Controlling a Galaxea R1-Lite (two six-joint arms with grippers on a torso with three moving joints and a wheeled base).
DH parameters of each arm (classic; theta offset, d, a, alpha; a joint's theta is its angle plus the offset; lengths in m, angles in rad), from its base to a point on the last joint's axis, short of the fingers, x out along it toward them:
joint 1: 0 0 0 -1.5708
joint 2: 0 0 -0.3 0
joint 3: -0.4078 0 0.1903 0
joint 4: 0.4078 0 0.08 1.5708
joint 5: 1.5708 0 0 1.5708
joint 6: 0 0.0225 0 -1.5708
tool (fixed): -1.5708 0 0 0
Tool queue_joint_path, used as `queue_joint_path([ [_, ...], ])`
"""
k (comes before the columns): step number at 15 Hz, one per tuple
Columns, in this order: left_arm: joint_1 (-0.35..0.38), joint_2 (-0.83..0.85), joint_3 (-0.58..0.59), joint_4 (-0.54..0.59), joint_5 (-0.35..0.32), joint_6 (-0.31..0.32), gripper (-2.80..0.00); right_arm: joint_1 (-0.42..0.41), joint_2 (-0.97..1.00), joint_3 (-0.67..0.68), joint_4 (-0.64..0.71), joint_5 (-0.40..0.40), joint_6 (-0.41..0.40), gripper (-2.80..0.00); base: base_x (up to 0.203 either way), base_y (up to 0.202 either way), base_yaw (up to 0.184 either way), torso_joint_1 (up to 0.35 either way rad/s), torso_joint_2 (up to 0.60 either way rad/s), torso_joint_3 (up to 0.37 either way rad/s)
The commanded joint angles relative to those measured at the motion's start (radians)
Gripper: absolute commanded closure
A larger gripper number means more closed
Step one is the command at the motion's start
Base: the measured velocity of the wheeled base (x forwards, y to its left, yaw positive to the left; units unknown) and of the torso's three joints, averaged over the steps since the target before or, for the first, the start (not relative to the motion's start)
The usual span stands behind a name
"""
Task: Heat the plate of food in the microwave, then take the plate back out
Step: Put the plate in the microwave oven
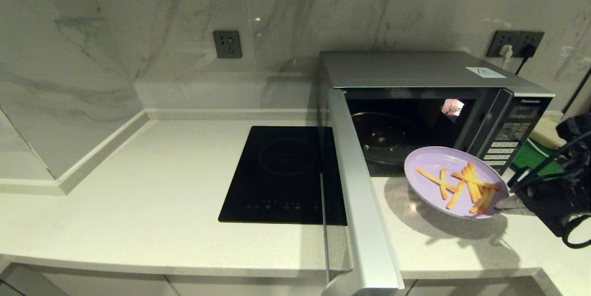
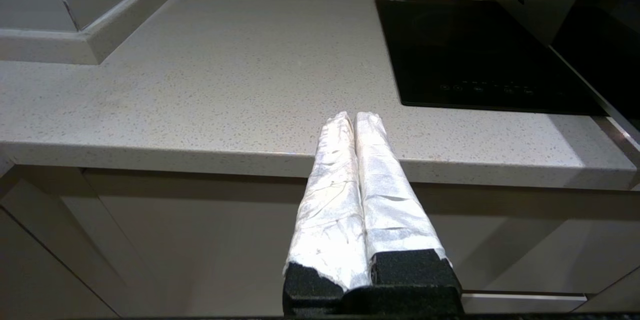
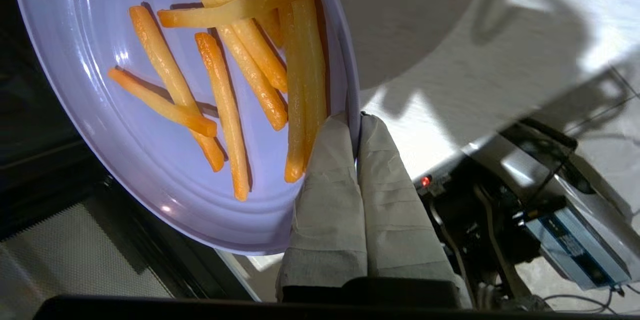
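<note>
The lavender plate of food with several orange fries hangs above the counter just in front of the microwave's open cavity. My right gripper is shut on the plate's right rim; in the right wrist view the plate sits with its rim pinched in that gripper. The silver Panasonic microwave stands at the back right, its door swung wide toward me. My left gripper is shut on nothing, parked above the counter's front edge, out of the head view.
A black induction hob lies flush in the counter left of the open door. A green tray and cables sit right of the microwave. Marble walls close the back and left. The pale counter stretches left.
</note>
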Motion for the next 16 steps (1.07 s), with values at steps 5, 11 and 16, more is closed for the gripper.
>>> queue_joint_path([
  [5,0.000,0.000,0.000,0.000,0.000,-0.001,0.00,0.203,0.199,-0.300,0.093,-0.100,0.212,0.00,0.000,0.000,0.000,0.000,0.00,0.000],
  [11,0.000,0.000,0.000,0.000,0.000,-0.001,0.00,0.274,0.319,-0.468,0.095,-0.107,0.374,0.00,0.000,0.000,0.000,0.000,0.00,0.000],
  [16,0.000,0.000,0.000,0.000,0.000,-0.001,0.00,0.286,0.420,-0.620,0.096,-0.183,0.418,0.00,0.000,0.000,0.000,0.000,0.00,0.000],
])
